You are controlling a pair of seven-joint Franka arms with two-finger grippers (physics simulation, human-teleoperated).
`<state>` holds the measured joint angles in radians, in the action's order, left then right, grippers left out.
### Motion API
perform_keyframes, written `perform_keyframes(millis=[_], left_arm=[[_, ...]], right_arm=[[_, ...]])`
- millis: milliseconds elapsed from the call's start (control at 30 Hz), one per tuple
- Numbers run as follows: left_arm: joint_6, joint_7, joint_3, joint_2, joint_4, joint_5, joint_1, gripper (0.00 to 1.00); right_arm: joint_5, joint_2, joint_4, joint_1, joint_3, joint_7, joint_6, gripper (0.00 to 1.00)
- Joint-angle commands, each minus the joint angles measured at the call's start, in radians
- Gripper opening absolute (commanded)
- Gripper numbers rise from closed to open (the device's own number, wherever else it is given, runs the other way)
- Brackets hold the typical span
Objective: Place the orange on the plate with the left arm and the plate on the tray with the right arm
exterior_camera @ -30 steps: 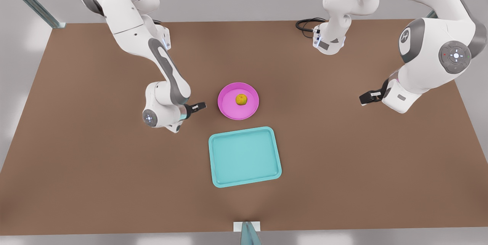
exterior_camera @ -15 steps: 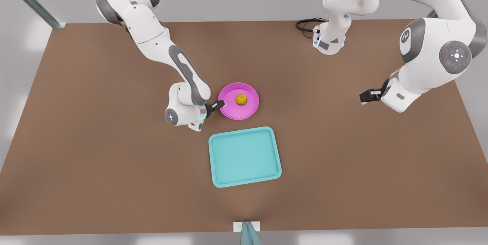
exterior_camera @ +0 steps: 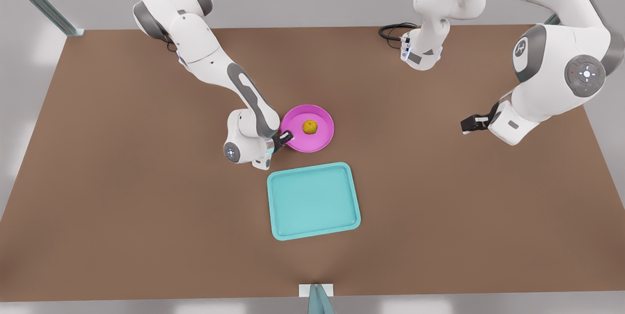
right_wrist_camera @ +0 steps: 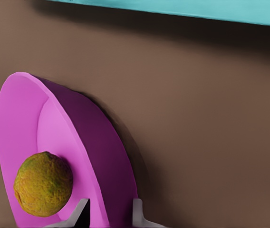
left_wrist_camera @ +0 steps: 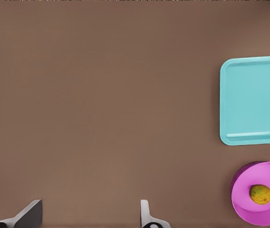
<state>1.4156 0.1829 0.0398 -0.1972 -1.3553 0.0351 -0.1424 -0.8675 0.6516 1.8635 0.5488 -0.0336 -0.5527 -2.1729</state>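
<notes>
The orange [exterior_camera: 309,127] sits in the pink plate [exterior_camera: 320,142], near the middle of the plate. The plate rests near the middle of the brown bench [exterior_camera: 122,197].

The right claw [exterior_camera: 287,136] is at the plate's rim, on the side toward the front view's left. From the right wrist view, one finger [right_wrist_camera: 78,213] is inside the plate close to the orange [right_wrist_camera: 43,183], and the other finger [right_wrist_camera: 139,213] is outside the wall of the plate [right_wrist_camera: 101,142]. The rim is pinched between them. On that side the plate looks tipped up a little off the bench.

The teal tray [exterior_camera: 280,228] lies flat on the bench, just beside the plate, closer to the bench's front edge. The two are not touching.

The left claw [exterior_camera: 469,124] hangs above the bench near the edge on the front view's right, well apart from the plate and the tray. This arm is waiting. From the left wrist view its two fingers [left_wrist_camera: 29,214] are spread wide apart with nothing between them, and the tray [left_wrist_camera: 230,137] and the plate [left_wrist_camera: 242,209] with the orange [left_wrist_camera: 260,194] are far off.

A black cable [exterior_camera: 390,31] curls at the back edge of the bench.
</notes>
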Motion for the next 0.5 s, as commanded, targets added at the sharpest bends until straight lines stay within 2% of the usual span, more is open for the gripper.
perform_keyframes(millis=[0, 100, 167, 467], left_arm=[[-0.003, -0.014, 0.0, 0.001, 0.005, 0.002, 0.0, 1.0], [-0.024, -0.013, 0.0, 0.007, 0.007, 0.005, -0.002, 1.0], [-0.026, -0.013, 0.0, 0.005, 0.007, 0.005, -0.002, 1.0], [-0.055, -0.011, 0.002, -0.001, 0.045, 0.016, 0.0, 1.0]], right_arm=[[0.002, 0.0, -0.001, -0.001, 0.0, -0.07, 0.001, 0.45], [0.005, 0.013, -0.009, 0.0, 0.0, -0.07, -0.001, 0.39], [0.01, 0.017, -0.021, 0.0, 0.0, -0.073, 0.004, 0.3], [0.015, 0.034, -0.05, 0.0, 0.0, -0.078, 0.015, 0.21]])
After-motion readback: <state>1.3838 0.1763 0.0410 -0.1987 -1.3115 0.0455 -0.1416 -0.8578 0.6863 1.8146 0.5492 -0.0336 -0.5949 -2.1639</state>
